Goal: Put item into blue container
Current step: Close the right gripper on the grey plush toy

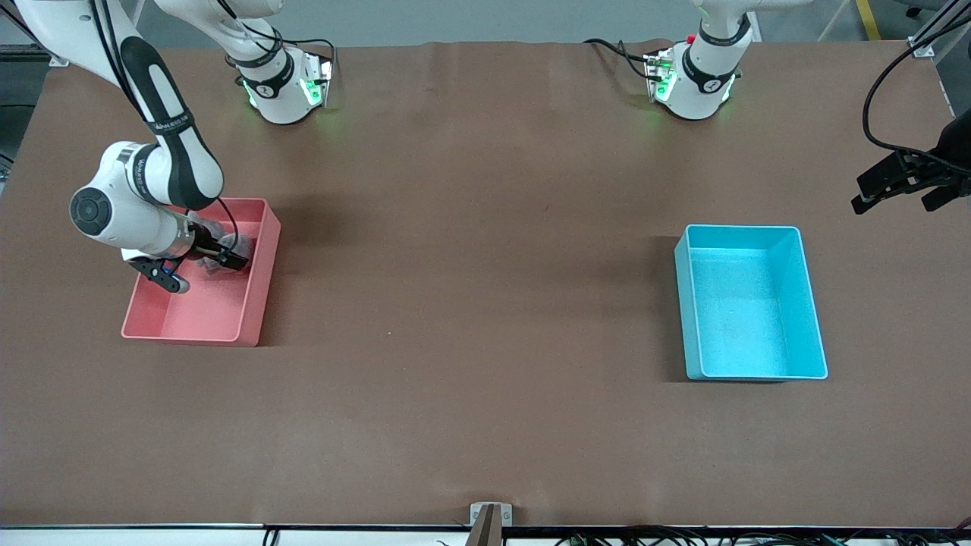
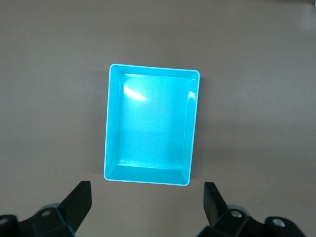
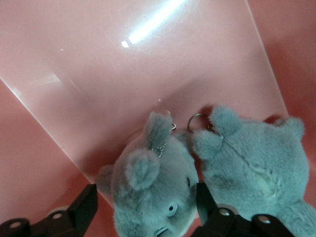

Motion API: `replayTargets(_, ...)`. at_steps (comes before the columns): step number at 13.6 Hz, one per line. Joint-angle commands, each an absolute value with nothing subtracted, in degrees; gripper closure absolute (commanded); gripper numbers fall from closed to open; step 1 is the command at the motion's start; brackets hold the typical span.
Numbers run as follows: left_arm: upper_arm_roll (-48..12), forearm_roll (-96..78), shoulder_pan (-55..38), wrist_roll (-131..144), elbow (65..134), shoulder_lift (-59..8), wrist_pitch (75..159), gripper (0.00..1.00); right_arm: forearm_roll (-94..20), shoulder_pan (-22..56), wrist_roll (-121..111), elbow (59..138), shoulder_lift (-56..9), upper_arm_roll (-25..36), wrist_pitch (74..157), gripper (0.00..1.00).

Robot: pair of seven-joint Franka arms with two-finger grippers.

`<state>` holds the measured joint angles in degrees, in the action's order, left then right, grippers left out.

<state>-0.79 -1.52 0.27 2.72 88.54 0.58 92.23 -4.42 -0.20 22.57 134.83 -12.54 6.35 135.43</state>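
The blue container (image 1: 740,227) is a cyan bin with nothing in it, standing toward the left arm's end of the table; it also shows in the left wrist view (image 2: 154,68). My left gripper (image 1: 891,203) hangs open in the air beside it, over the table's edge, nothing between its fingers (image 2: 146,190). My right gripper (image 1: 221,259) is down inside the pink bin (image 1: 258,303). Its fingers (image 3: 89,202) stand open on either side of the head of a grey plush toy (image 3: 143,163). A second grey plush (image 3: 252,168) lies against the first. Both carry metal key rings.
The two arm bases (image 1: 284,95) (image 1: 694,87) stand along the table's edge farthest from the front camera. Cables hang by the left gripper. Brown tabletop stretches between the pink bin and the blue container. A small bracket (image 1: 491,514) sits at the nearest edge.
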Motion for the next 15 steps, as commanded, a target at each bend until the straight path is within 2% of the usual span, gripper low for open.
replayTargets(1, -0.9, -1.8, 0.4, 3.2, 87.7, 0.3, 91.4, 0.0, -4.9, -0.3, 24.8, 135.7, -12.0, 6.2, 135.4, 0.26)
replayTargets(4, -0.9, -1.8, 0.4, 3.2, 87.7, 0.3, 91.4, 0.0, -4.9, -0.2, 25.3, 135.6, -11.9, 6.2, 134.6, 0.48)
replayTargets(5, -0.9, -1.8, 0.4, 3.2, 87.6, 0.4, 91.3, 0.0, -4.9, -0.3, 25.3, 135.6, -11.9, 6.2, 134.4, 0.58)
replayTargets(7, -1.0, -1.8, 0.4, 3.2, 87.5, 0.4, 91.1, 0.0, -4.9, -0.3, 25.3, 135.6, -11.8, 6.2, 134.4, 0.83)
replayTargets(8, -1.0, -1.8, 0.4, 3.2, 87.5, 0.4, 91.0, 0.0, -4.9, -0.3, 25.2, 135.5, -11.8, 6.2, 134.3, 0.91)
replayTargets(11, -1.0, -1.8, 0.3, 3.2, 87.5, 0.4, 91.0, 0.0, -4.7, -0.1, 25.0, 132.6, -11.3, 6.2, 129.3, 0.99)
replayTargets(15, -1.1, -1.8, 0.2, 3.2, 87.5, 0.4, 91.0, 0.0, -3.7, -0.3, 25.0, 115.8, -11.9, 6.2, 108.2, 0.99)
